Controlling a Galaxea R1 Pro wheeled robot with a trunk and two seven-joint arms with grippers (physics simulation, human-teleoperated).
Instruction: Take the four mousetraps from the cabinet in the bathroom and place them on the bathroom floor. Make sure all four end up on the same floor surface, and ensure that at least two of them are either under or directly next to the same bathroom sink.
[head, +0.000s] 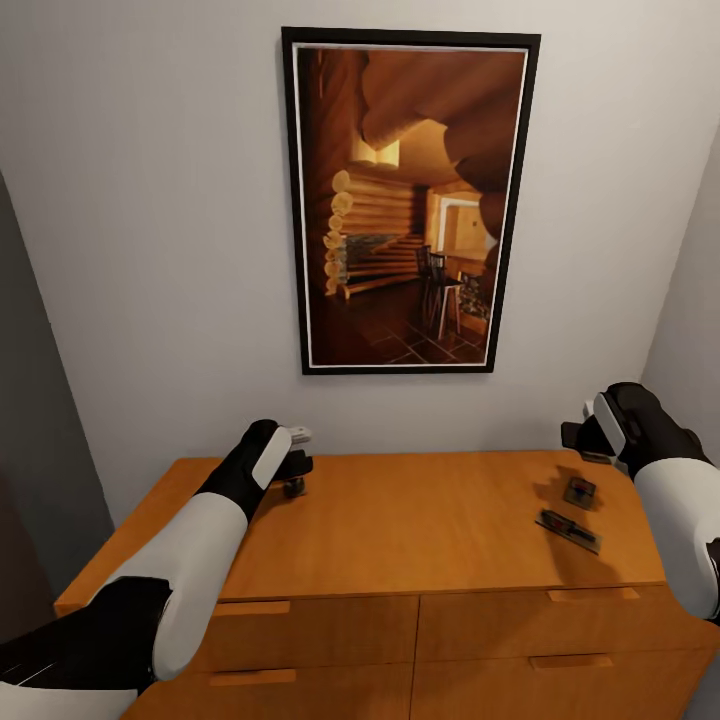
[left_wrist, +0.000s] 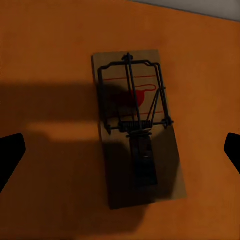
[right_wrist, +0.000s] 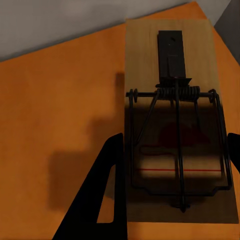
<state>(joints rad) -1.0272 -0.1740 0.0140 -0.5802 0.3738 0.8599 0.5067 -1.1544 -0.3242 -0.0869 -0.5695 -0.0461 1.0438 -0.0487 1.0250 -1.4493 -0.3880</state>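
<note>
The cabinet stands against the wall with its drawers closed. Two mousetraps lie on its top near the right end. My left gripper hovers over the back left of the top. In the left wrist view it is open, fingers spread wide on either side of a third mousetrap lying flat on the wood. My right gripper hangs above the back right corner. In the right wrist view it is open, fingers on either side of a fourth mousetrap lying flat on the cabinet top.
A large framed picture hangs on the wall behind the cabinet. A side wall closes in at the right and a dark panel at the left. Bar handles run along the drawer fronts.
</note>
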